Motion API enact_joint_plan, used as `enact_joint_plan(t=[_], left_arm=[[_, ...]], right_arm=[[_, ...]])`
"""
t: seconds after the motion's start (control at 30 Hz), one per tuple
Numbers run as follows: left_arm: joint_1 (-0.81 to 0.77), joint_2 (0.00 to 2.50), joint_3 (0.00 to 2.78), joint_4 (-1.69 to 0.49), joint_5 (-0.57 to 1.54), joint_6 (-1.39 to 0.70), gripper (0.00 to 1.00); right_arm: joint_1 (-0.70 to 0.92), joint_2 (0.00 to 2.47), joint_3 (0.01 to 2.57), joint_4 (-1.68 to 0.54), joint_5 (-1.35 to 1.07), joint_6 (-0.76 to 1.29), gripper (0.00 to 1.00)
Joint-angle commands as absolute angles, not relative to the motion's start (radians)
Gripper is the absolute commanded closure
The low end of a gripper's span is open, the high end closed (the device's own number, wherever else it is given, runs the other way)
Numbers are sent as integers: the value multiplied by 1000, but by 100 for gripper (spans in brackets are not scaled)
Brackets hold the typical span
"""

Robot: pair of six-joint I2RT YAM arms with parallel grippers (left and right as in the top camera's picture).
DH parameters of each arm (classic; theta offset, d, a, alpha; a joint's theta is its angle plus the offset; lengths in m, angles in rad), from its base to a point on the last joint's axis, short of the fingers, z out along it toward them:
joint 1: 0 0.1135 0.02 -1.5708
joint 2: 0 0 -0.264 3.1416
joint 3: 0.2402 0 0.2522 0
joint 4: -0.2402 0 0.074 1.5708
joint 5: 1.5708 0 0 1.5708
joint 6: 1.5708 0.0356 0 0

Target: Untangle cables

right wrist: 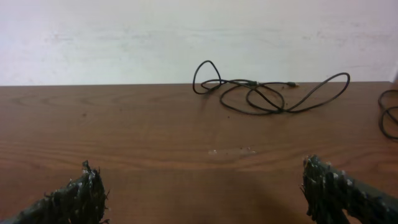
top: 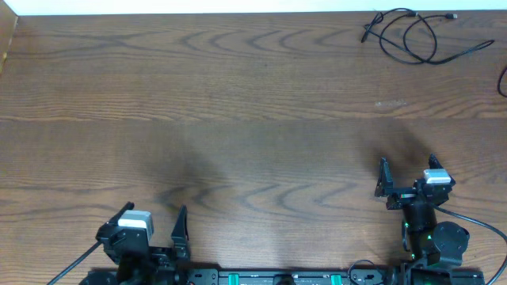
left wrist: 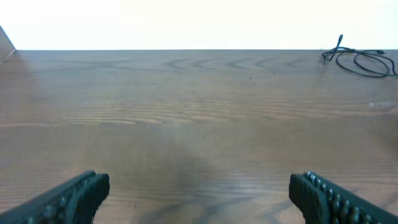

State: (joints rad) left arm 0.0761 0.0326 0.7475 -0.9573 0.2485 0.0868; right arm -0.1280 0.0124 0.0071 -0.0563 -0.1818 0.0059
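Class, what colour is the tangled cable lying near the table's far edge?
The cable is black, clearest in the right wrist view.

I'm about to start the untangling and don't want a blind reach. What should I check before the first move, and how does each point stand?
1. Left gripper jaws open and empty: ok.
2. Right gripper jaws open and empty: ok.
3. Tangled thin black cable located, at the far right of the brown wooden table: ok.
4. Bare table between the right arm and that tangle: ok.
5. Second black cable at the right edge fully in view: not ok, cut off by the frame.
6. Which strands cross over which: cannot tell, too small.
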Motion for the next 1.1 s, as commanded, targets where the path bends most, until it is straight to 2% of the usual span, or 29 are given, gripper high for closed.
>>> enact_joint_plan(t=[0.0, 1.07], left_arm=[[74, 4, 691, -923, 251, 104, 0], [9, 2, 159, -273, 250, 101, 0]], right_arm=[[-133, 6, 6, -63, -167, -9, 1], [-133, 6, 6, -63, -167, -9, 1]])
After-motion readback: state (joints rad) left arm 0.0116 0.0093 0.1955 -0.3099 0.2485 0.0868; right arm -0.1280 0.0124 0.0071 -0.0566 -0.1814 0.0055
